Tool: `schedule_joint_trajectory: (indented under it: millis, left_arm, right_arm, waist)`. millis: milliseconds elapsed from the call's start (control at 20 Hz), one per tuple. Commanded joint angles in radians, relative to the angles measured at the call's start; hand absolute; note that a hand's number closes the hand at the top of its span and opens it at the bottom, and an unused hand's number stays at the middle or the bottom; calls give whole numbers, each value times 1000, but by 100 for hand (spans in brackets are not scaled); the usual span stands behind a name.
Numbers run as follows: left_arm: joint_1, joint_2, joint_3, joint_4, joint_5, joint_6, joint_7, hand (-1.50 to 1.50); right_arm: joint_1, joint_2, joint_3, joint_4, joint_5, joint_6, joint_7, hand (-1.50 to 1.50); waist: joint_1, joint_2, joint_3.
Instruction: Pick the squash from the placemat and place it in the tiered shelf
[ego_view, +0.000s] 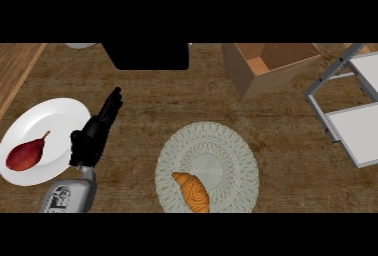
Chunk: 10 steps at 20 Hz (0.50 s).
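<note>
While the ridged orange squash (193, 192) lies on the woven oval placemat (207, 167), the left hand (94, 132) rests straight-fingered.

Light falls evenly and softly across the brown desk (148, 100), with no clear single source. No hard shadows trail from anything; the squash (193, 191) on the pale placemat (210, 150) casts hardly any. The white plate (55, 117) on the left and the grey shelf (354, 125) at the right are the brightest areas, flat and without glare. A black block (148, 55) at the far edge shows no detail. The left hand (94, 134) reads as a dark silhouette.
</note>
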Motion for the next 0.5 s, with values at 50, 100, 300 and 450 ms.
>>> schedule_joint_trajectory:
  millis: [50, 100, 300, 450]
  left_arm:
    - [6, -25, -39, -19, -29, 15, 24, 0]
    - [77, -25, -46, -46, -38, 23, -19, 0]
    - [-55, 4, 29, 20, 18, -1, 30, 0]
    - [11, -9, -3, 14, 2, -2, -18, 0]
  right_arm:
    - [-36, 33, -19, -64, -61, -37, 80, -150]
    - [-33, -2, -75, -59, -119, 15, 121, -150]
    - [-81, -76, -193, 24, -196, -7, 158, -150]
    - [-82, -219, -251, 156, -219, 47, 182, -150]
  waist:
    - [-1, -1, 0]
    - [-4, -3, 0]
    - [-14, 0, 0]
    - [-5, 2, 1]
